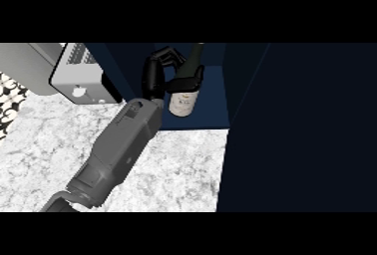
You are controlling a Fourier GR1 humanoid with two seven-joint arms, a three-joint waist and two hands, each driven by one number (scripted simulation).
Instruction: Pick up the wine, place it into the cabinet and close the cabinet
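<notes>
A dark wine bottle (183,102) with a white label stands upright on the blue floor of the open cabinet (213,107). Its neck points up into the dark interior. My left hand (156,74) reaches into the cabinet from the lower left, on the bottle's left side. The thumb (188,81) lies across the bottle's shoulder, and the fingers (168,54) rise beside the neck. My right hand does not show.
A grey appliance (74,74) with a knob sits on the marble counter (177,164) just left of the cabinet. The cabinet's dark door (309,129) stands open and fills the right side. A patterned wall (10,102) shows at far left.
</notes>
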